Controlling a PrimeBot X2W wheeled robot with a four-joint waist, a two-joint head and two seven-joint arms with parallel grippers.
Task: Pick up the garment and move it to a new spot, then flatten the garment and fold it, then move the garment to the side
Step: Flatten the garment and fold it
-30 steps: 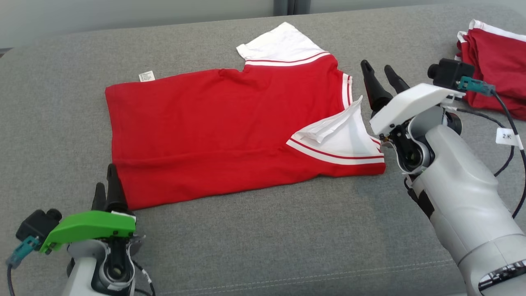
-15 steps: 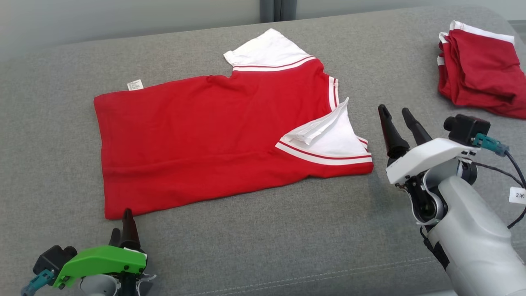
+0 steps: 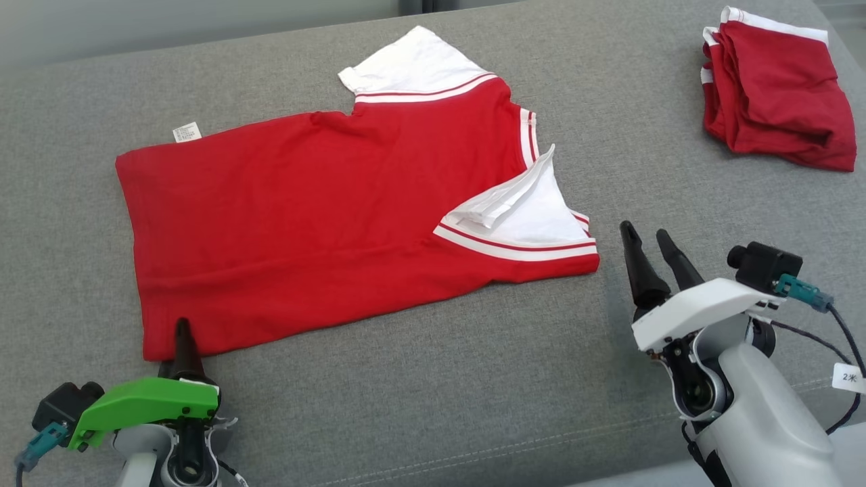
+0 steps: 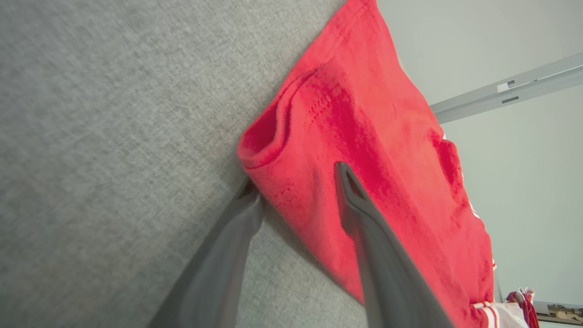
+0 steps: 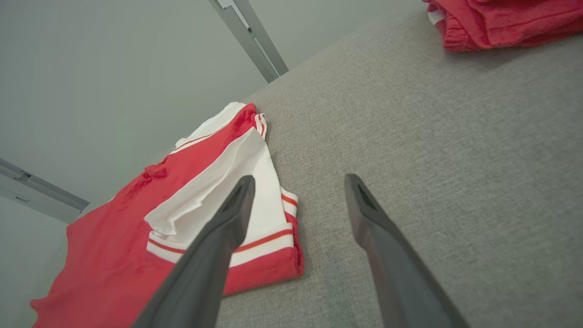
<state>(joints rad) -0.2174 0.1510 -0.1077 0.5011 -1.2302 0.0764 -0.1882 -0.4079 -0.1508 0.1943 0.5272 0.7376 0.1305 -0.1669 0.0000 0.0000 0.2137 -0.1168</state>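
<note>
The garment (image 3: 325, 203) is a red shirt with white sleeves, lying spread flat on the grey cushion (image 3: 433, 406). My left gripper (image 3: 177, 338) sits at its near left hem corner. In the left wrist view that gripper (image 4: 296, 177) is open, and the corner of the garment (image 4: 364, 114) lies between its fingers, one on top of the cloth and one at its edge. My right gripper (image 3: 649, 237) stands open over bare cushion, just right of the folded-over white sleeve. The right wrist view has this gripper (image 5: 298, 180) empty, with the garment (image 5: 114, 237) off to its left.
A pile of folded red garments (image 3: 771, 88) lies at the back right corner of the cushion, also seen as the pile (image 5: 501, 18) in the right wrist view. A tagged cable (image 3: 849, 377) hangs by the right wrist. A seam runs along the cushion's near edge.
The camera has shifted. My right gripper has drawn back from beside the shirt's collar to the near right. My left gripper has come onto the hem corner and its jaws have narrowed a little.
</note>
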